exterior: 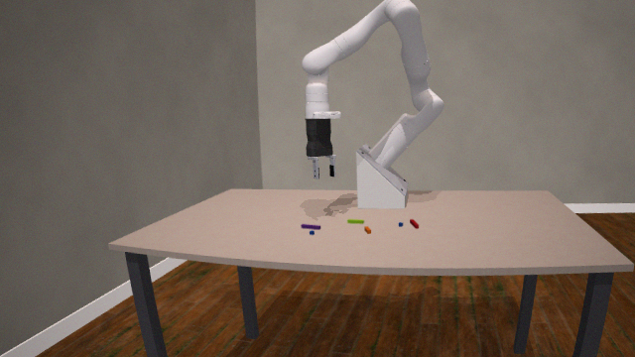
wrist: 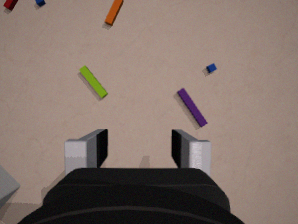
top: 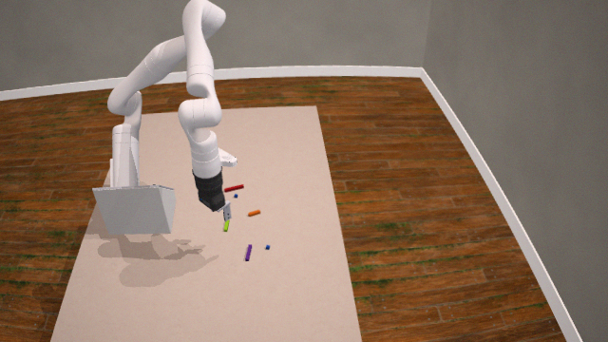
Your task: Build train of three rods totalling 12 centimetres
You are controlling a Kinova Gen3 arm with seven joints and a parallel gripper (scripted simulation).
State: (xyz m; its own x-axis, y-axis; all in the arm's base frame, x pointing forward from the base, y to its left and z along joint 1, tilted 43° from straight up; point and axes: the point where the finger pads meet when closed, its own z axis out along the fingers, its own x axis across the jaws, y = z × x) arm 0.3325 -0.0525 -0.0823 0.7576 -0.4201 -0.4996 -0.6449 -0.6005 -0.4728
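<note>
Several rods lie apart on the table (top: 285,142) (exterior: 496,238). A lime rod (top: 226,225) (exterior: 355,221) (wrist: 93,82) lies below my gripper. A purple rod (top: 248,252) (exterior: 311,226) (wrist: 192,107) lies nearby, with a blue cube (top: 267,247) (exterior: 312,232) (wrist: 210,68) beside it. An orange rod (top: 254,213) (exterior: 367,229) (wrist: 113,11) lies further on. A red rod (top: 234,188) (exterior: 414,223) lies with a second blue cube (top: 236,196) (exterior: 400,224) (wrist: 40,0) close by. My gripper (top: 227,212) (exterior: 322,171) (wrist: 139,142) is open and empty, hanging high above the table.
The arm's white base block (top: 135,209) (exterior: 379,185) stands on the table behind the rods. The table's front edge curves in the exterior view.
</note>
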